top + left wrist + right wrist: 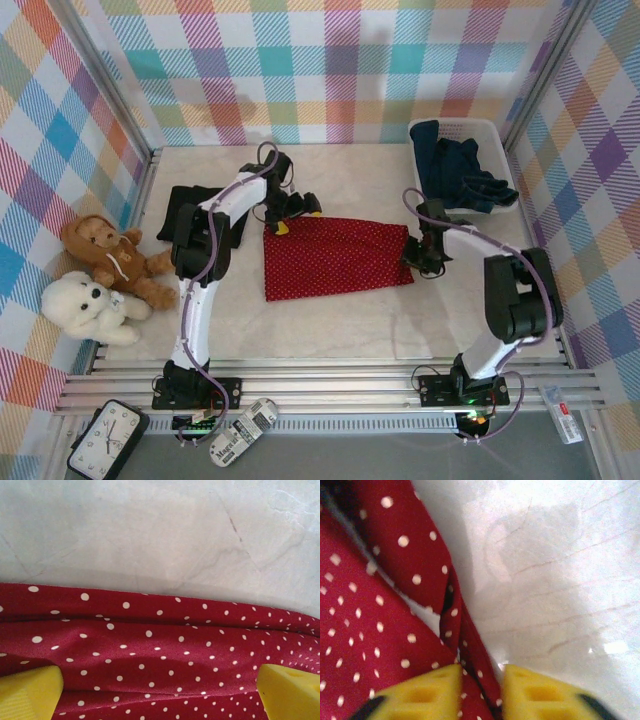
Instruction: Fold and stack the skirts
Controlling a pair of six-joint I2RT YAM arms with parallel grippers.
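Skirt, red with white dots: the red skirt (335, 257) lies flat on the counter (350, 330), folded over, and every place below is given from it.

- Left hand (160, 690): mine, at the red skirt's far-left corner. Its fingers are spread as wide as they go and straddle the far hem, holding nothing.
- Right hand (482, 695): mine, at the red skirt's right edge. Its fingers are drawn near together with the hem running between them, and I cannot tell whether they truly pinch it.
- Hazards, as I judge them:
  - With only one side gripped, a lift would drag the cloth askew.
  - A shallow pinch could slip off the hem.
  - The left fingers might catch one layer only and spoil the fold.
- Basket (482, 127): white, beyond the red skirt's right end. It holds the dark blue skirts (455, 170), heaped and unfolded.
- Black skirt (185, 205): left of the red skirt, partly under my left arm
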